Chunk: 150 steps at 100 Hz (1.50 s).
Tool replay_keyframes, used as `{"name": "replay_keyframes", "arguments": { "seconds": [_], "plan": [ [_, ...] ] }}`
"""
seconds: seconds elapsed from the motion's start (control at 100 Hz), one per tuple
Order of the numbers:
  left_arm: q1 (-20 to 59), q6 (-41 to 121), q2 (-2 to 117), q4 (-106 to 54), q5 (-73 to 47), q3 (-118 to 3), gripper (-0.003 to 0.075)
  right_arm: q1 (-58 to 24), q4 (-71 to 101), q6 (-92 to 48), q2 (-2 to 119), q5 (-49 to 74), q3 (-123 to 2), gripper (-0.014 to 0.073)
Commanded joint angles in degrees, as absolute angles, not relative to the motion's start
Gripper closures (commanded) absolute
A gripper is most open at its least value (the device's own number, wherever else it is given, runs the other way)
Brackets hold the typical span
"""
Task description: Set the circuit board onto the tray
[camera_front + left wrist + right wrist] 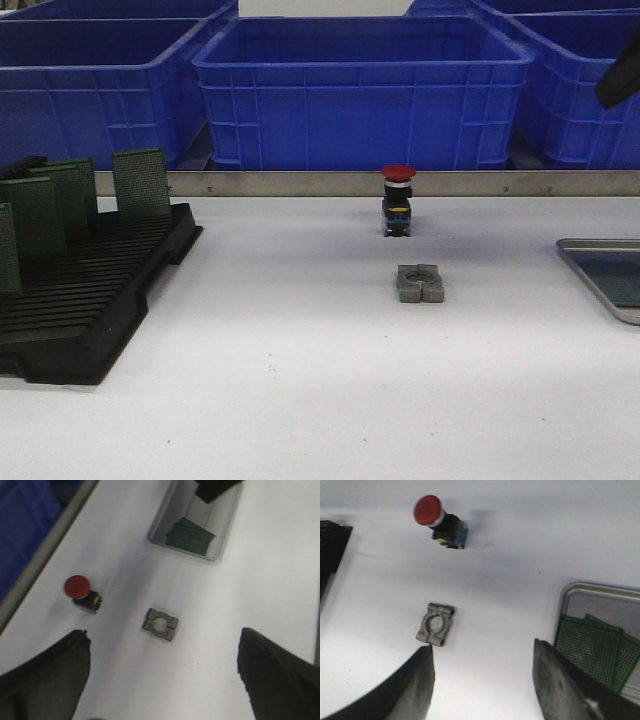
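Two green circuit boards (pixel 592 652) lie in the tray (pixel 600 591); both my grippers (pixel 482 680) (pixel 162 680) hang spread, holding nothing.

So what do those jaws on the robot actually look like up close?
Each gripper shows as two broad, dark fingers, black to charcoal with a matte, slightly worn surface. The left gripper has fingers with rounded, chipped-looking edges; the right gripper has fingers that look greyer, flat and blade-like. No cables or markings are visible.

Green circuit boards (pixel 592 650) flat in silver tray (pixel 600 591).
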<state>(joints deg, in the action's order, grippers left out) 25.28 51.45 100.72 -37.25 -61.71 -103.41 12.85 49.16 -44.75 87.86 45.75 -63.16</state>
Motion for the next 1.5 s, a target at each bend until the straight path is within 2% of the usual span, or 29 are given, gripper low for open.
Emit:
{"name": "replay_keyframes", "arguments": {
  "seconds": [0.0, 0.22, 0.52, 0.79, 1.04, 1.23, 1.49],
  "plan": [
    [24.1, 48.5, 95.2, -37.6, -57.0, -103.6, 0.0154, 11.2, 49.8, -45.7, 82.4, 44.1, -64.3, 0.0137],
    [23.2, 44.0, 86.5, -32.3, -45.6, -93.5, 0.0154, 9.1, 48.8, -46.8, 73.3, 39.3, -60.2, 0.0137],
    [20.6, 37.2, 69.5, -32.0, -24.5, -70.6, 0.0154, 9.0, 48.8, -50.3, 57.0, 27.7, -49.3, 0.0137],
    [14.9, 35.0, 54.5, -32.5, -19.1, -54.0, 0.0154, 9.0, 48.8, -51.9, 41.3, 20.5, -40.0, 0.0137],
    [12.8, 35.0, 42.1, -34.0, -12.1, -41.9, 0.0154, 9.0, 49.3, -52.1, 28.7, 19.4, -31.9, 0.0137],
    [12.8, 35.0, 36.8, -33.9, -10.5, -37.0, 0.0154, 9.0, 49.3, -52.1, 22.1, 18.4, -27.7, 0.0138],
    [12.8, 35.0, 36.3, -33.9, -11.0, -36.6, 0.0154, 9.0, 49.3, -52.1, 21.4, 17.9, -26.5, 0.0141]
  ]
}}
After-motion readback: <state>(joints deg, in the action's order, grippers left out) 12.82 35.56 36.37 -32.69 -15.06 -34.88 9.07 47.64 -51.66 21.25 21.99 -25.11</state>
